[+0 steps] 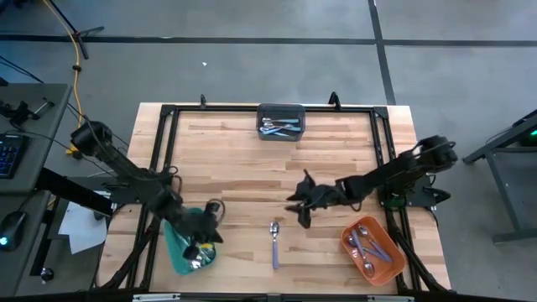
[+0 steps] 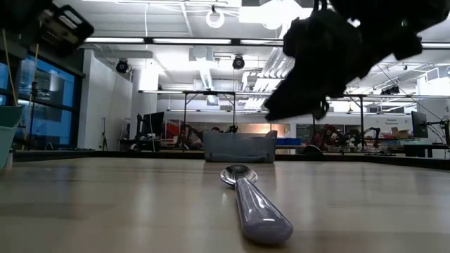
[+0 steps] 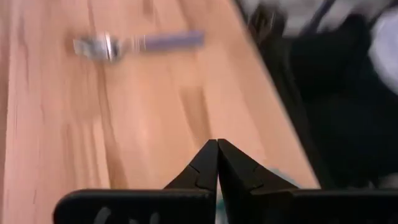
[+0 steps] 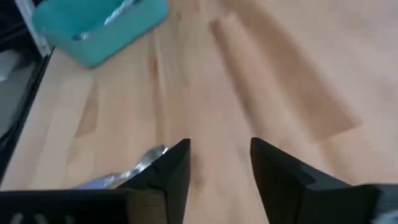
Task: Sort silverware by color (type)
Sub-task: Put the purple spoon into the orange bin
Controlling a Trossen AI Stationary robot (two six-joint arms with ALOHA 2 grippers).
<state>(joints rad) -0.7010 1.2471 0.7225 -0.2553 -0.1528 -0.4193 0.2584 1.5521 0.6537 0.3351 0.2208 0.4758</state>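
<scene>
A lone spoon [image 1: 274,242] with a lavender handle lies flat on the wooden surface [image 1: 243,159], bowl pointing toward the far edge. The right gripper [image 1: 300,208] hangs well above the surface, a little to the side of that bowl; its fingers [image 4: 171,168] stand apart with nothing between them, and in its own wrist view the spoon's bowl peeks out right beside one fingertip, not touching that I can tell. From the low view the dark gripper floats clear over the spoon, which stretches toward the camera.

The left gripper [image 1: 201,239] sits over the green bin [image 1: 178,250] at the near left corner, fingers [image 3: 202,171] pressed tight together, holding nothing. Something shiny lies in that bin just under them, though I cannot make out what. Its wrist view shows the same spoon well ahead of the closed tips, blurred.

An orange-red bin [image 1: 375,250] with several spoons, some purple-handled, rests beyond the right gripper near the right corner. A dark grey bin [image 1: 280,122] holding a few silver pieces stands at the far edge, well apart from both sets of fingers.
</scene>
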